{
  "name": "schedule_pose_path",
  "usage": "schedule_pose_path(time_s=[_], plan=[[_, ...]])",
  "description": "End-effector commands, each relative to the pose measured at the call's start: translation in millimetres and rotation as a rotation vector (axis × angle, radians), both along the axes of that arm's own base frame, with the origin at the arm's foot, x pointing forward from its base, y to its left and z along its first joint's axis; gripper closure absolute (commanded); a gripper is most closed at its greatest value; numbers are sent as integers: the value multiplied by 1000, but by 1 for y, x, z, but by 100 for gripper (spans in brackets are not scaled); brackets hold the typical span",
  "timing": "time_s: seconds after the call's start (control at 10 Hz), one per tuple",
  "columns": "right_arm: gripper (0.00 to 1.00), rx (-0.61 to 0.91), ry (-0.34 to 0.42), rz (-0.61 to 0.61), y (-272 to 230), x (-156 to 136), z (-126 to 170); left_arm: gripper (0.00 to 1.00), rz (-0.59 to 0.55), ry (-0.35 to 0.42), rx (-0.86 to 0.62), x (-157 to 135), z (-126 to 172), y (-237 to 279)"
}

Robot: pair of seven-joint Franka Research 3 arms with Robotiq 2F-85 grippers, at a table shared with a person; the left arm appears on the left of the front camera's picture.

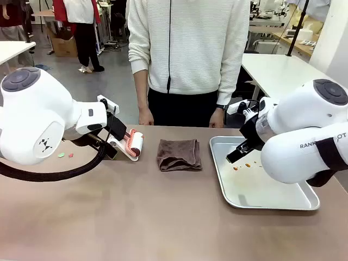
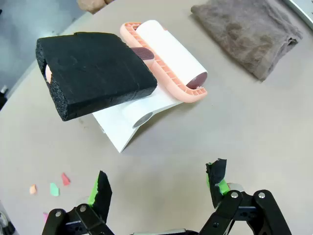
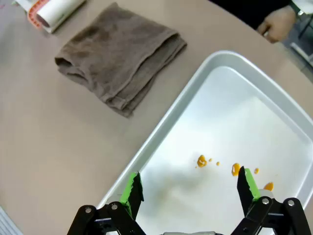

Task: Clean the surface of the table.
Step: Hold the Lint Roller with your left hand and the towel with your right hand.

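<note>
Silver metal tray [image 1: 272,191] holds a few orange spots [image 1: 247,165] and sits at the right of the tabletop [image 1: 136,217], whose long axis runs left to right across the front view, both ends cut off. The left tool [image 2: 159,178] hangs open above it beside a lint roller [image 2: 168,54], partly hidden by a black foam block [image 2: 93,68]. The right tool [image 3: 190,182] stands open over the tray.
</note>
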State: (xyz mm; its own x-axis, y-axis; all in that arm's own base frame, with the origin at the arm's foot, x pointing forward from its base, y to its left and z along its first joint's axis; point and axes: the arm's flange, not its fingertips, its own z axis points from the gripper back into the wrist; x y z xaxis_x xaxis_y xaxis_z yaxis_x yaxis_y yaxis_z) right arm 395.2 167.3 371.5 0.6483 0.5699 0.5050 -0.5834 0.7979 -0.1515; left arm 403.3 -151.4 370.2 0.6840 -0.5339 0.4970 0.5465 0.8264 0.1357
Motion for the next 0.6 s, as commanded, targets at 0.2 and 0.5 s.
schedule_pose_path(time_s=[0.2, 0.5], plan=[[0, 0, 0, 0, 0, 0, 0, 0, 0, 0, 0, 0, 0, 0], [0, 0, 0, 0, 0, 0, 0, 0, 0, 0, 0, 0, 0, 0]])
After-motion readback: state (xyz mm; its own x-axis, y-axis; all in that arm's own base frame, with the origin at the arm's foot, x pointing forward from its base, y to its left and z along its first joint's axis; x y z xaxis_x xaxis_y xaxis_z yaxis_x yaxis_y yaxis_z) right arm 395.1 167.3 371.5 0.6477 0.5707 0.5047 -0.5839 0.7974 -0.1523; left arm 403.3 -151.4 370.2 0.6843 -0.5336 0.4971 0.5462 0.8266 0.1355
